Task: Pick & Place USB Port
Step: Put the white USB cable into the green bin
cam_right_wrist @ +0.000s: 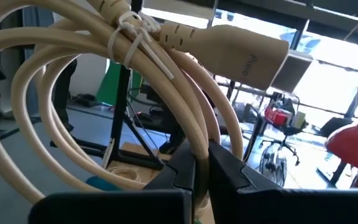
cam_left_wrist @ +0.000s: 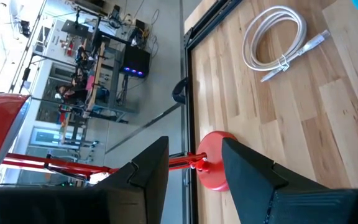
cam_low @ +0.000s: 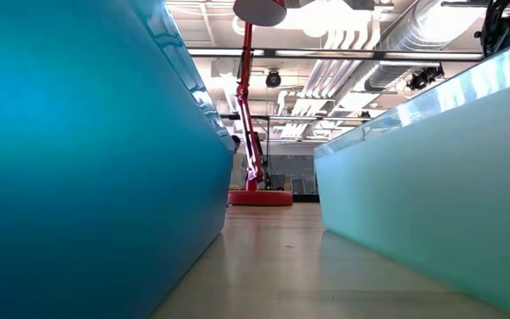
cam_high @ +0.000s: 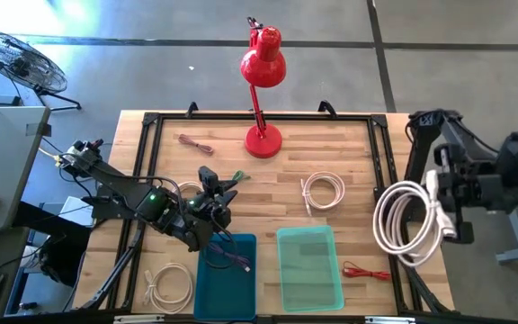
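My right gripper is shut on a coiled white USB cable over the table's right edge. The coil is bound by a tie, and its cream plug shows in the right wrist view. My left gripper is open and touches nothing, just beyond the far edge of the blue bin. In the left wrist view it points toward the red lamp's base. A dark cable lies in the blue bin. The pale green bin stands to the right of it. My right gripper pinches several strands of the white coil's loop between its two fingers, away from the tied part and plug. The coil is lifted clear of the table and stands up around the fingers.
A red desk lamp stands at the far middle. Loose cables lie on the wood: a white coil, another white one near the left corner, a reddish-brown one and a red one. A black frame rims the table.
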